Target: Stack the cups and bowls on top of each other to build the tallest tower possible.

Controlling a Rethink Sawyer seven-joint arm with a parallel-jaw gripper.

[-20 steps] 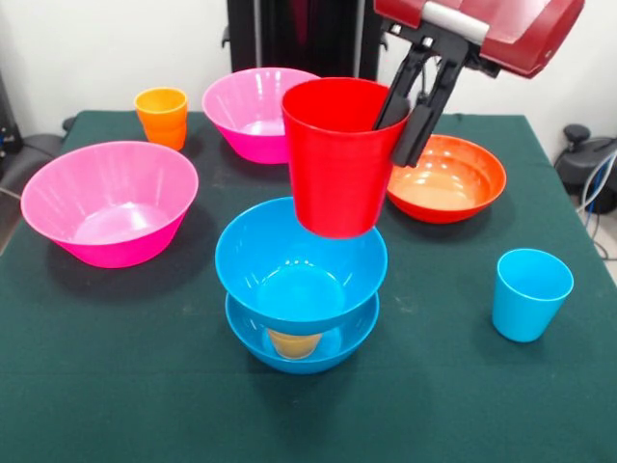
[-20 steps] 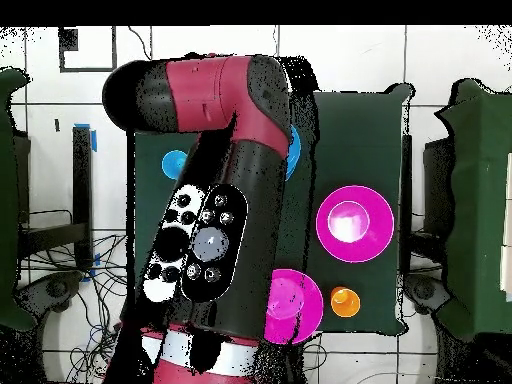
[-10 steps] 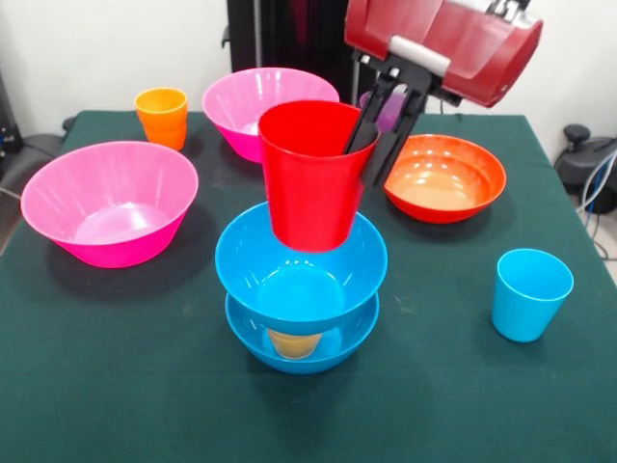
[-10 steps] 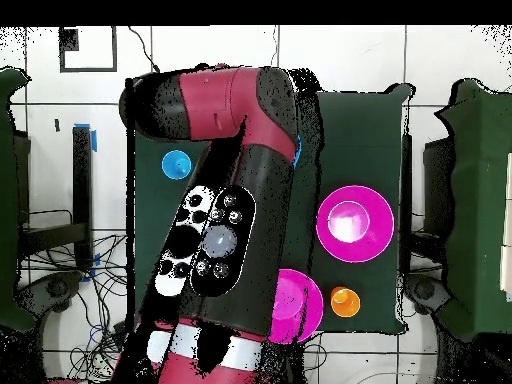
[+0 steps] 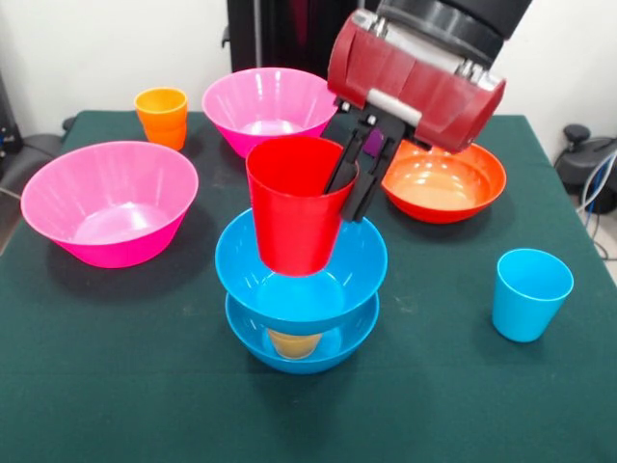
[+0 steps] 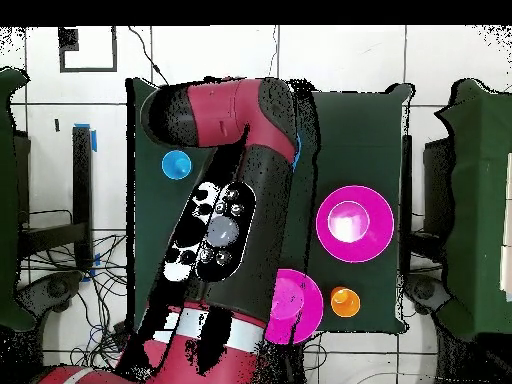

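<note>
While the gripper [image 5: 349,185] pinches the rim of the red cup [image 5: 294,204], one finger inside and one outside, the cup hangs slightly tilted with its base still above the upper blue bowl [image 5: 301,262]. This bowl rests on a yellow cup [image 5: 292,343], which stands in the lower blue bowl [image 5: 301,349] near the middle of the table [image 5: 116,386].

The support under the upper bowl is narrow, so I judge that a push downward or sideways from the red cup could tip the bowl off. If the cup is released while tilted, it may fall on its side in the bowl. The outer finger is still well above the bowl's rim but could catch it when it pulls away.

The table has a dark green cloth. Toward the right edge stands the light blue cup [image 5: 530,293]; the orange-red bowl [image 5: 445,179], two pink bowls [image 5: 108,201] [image 5: 262,108] and the orange cup [image 5: 162,116] are farther back. Behind is a white wall; the overhead view shows a pale tiled floor [image 6: 340,55] with cables.
</note>
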